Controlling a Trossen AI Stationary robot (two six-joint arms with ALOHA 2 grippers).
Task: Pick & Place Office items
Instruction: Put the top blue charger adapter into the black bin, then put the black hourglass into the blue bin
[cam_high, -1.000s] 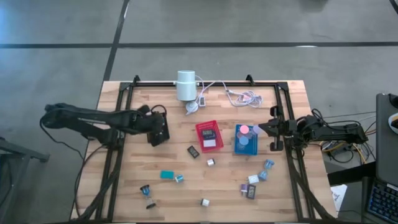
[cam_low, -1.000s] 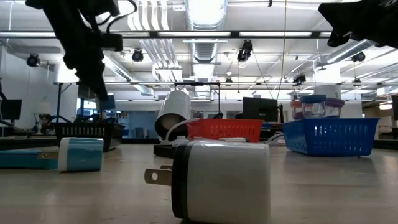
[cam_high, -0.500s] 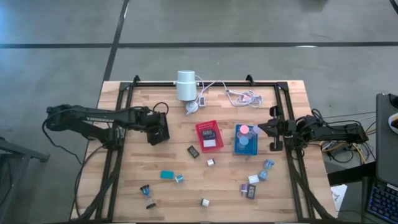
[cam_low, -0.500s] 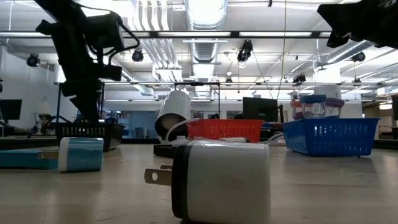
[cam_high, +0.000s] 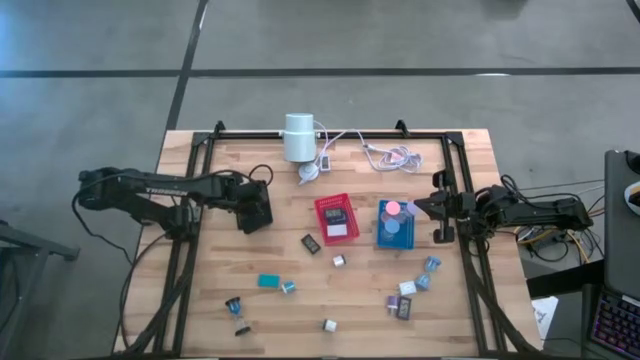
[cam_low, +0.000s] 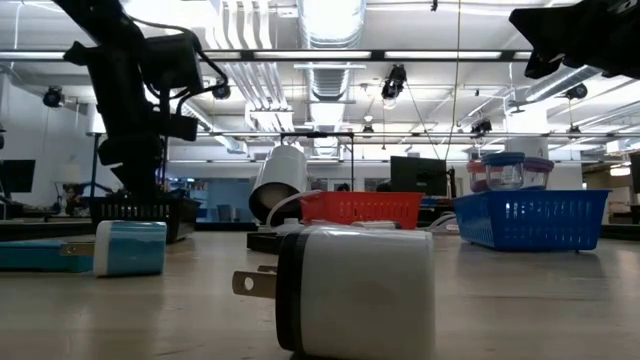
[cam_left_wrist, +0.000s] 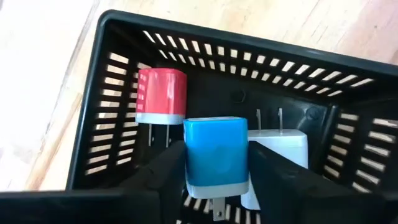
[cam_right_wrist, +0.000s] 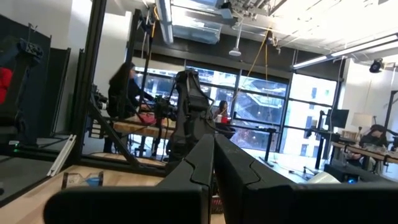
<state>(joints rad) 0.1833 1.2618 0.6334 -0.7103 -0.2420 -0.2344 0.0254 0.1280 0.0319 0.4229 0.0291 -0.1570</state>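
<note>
1. Your left gripper (cam_left_wrist: 214, 177) hangs over the black tray (cam_left_wrist: 109, 93) at the counter's (cam_high: 250, 320) nine o'clock, jaws flanking a blue charger (cam_left_wrist: 214, 155); whether they still pinch it, you cannot tell.
2. Your right gripper (cam_right_wrist: 213, 163) waits at three o'clock, jaws clenched, empty.

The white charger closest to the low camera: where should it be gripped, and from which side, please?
Grip the white charger across its broad body, mid-length, coming straight down from above. It lies on its side on the table with its prongs sticking out level at one end, so keep clear of that end.
</note>
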